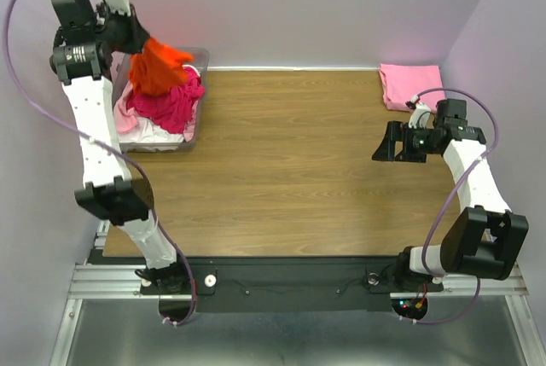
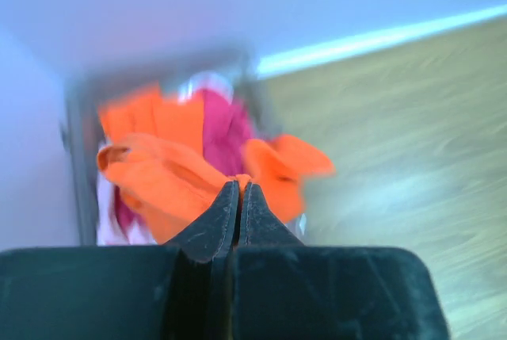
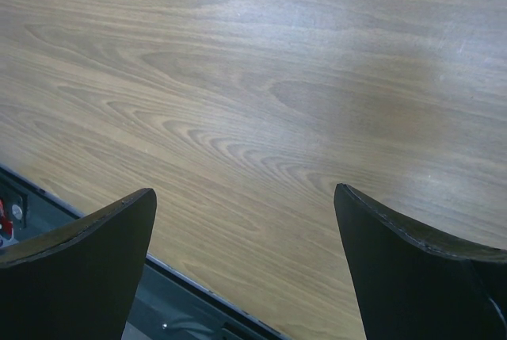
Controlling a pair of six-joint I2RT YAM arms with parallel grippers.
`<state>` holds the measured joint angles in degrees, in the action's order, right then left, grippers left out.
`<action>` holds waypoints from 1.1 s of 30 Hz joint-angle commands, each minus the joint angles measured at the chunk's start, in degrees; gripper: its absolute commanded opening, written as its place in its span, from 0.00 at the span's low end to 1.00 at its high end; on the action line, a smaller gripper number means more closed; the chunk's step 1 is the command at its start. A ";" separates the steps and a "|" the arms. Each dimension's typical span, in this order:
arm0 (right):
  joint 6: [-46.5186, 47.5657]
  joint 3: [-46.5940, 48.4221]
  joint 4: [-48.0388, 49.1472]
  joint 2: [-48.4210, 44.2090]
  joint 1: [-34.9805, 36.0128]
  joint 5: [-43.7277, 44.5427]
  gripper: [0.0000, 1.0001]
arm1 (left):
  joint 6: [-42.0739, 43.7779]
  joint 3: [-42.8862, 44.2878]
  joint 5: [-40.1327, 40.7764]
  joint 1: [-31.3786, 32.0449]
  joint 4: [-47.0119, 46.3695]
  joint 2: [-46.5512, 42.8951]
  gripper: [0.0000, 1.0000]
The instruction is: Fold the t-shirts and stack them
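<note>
My left gripper [image 1: 143, 42] is shut on the bright orange t-shirt [image 1: 160, 66] and holds it hanging above the clear bin [image 1: 195, 127] at the table's back left. In the left wrist view the orange t-shirt [image 2: 158, 173] bunches just past my pinched gripper [image 2: 240, 188]. A magenta t-shirt [image 1: 175, 103], a pale pink one [image 1: 125, 116] and a white one [image 1: 158, 132] lie in the bin. A folded light pink t-shirt [image 1: 408, 84] lies at the back right corner. My right gripper [image 1: 389, 142] is open and empty over bare wood [image 3: 261, 102].
The wooden table [image 1: 290, 170] stretches between the bin and the folded shirt. Its near edge and the metal rail [image 3: 182, 308] show in the right wrist view. Purple walls stand behind and at both sides.
</note>
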<state>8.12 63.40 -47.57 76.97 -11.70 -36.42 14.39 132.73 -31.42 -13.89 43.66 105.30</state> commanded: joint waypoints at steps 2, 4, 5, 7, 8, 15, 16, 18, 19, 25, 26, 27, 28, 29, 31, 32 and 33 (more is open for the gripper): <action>0.41 2.87 0.99 -0.59 0.01 -0.23 1.00 | -5.34 2.89 -5.06 9.99 -13.82 -11.07 0.00; 0.14 3.22 0.90 -0.50 -0.07 0.21 1.00 | -8.58 3.76 -5.40 13.69 -19.36 -12.92 0.00; 0.23 3.23 0.99 -0.68 -0.07 0.21 1.00 | -10.25 4.99 -6.36 13.71 -21.23 -13.27 0.00; 0.14 3.23 1.25 -0.86 -0.07 0.48 1.00 | -17.25 6.57 -9.95 16.52 -27.01 -13.27 0.00; 0.05 3.23 1.34 -0.86 -0.07 0.56 1.00 | -19.64 6.93 -11.02 17.14 -28.87 -13.19 0.00; 0.05 2.79 2.13 -1.12 0.01 0.83 1.00 | -29.16 1.78 -18.41 21.45 -38.21 -15.29 0.00; 0.05 2.79 2.31 -1.38 -0.07 0.83 1.00 | -28.90 -0.78 -19.28 21.45 -38.04 -15.99 0.00; 0.49 2.61 2.66 -1.38 0.01 0.74 1.00 | -26.44 -9.56 -20.26 21.27 -36.37 -18.09 0.00; 0.49 2.52 2.75 -1.21 -0.07 0.74 1.00 | -25.82 -13.16 -20.61 21.27 -36.36 -19.07 0.00; 1.11 1.73 3.36 0.28 0.01 -1.19 1.00 | -8.97 -36.99 -20.89 20.84 -26.46 -19.69 0.50; 1.54 1.56 3.28 0.37 -0.07 -1.45 1.00 | -7.81 -39.10 -17.22 19.18 -23.91 -19.43 0.54; 1.98 1.29 3.27 0.72 -0.07 -1.80 1.00 | -5.80 -43.82 -17.53 17.25 -23.62 -19.08 0.59; 2.42 0.77 3.27 0.81 0.01 -2.16 1.00 | -5.52 -47.44 -17.88 15.49 -24.23 -18.90 0.61; 2.69 0.50 3.27 0.99 0.01 -2.33 1.00 | -5.52 -47.47 -17.80 14.34 -24.93 -18.99 0.62; 2.43 -0.11 3.19 1.69 0.01 -2.95 1.00 | 1.21 -49.06 -16.93 9.85 -23.55 -17.76 0.63; 2.78 -1.42 3.10 2.04 0.01 -4.52 1.00 | 5.25 -47.40 -16.40 9.85 -18.22 -17.06 0.63; 3.04 -2.04 3.10 2.91 0.45 -5.58 0.99 | 9.12 -46.86 -15.52 10.98 -15.65 -16.10 0.63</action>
<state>9.54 63.53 -45.80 78.41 -11.70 -37.82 8.64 83.00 -47.99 -1.37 22.41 91.02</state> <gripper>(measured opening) 0.999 0.626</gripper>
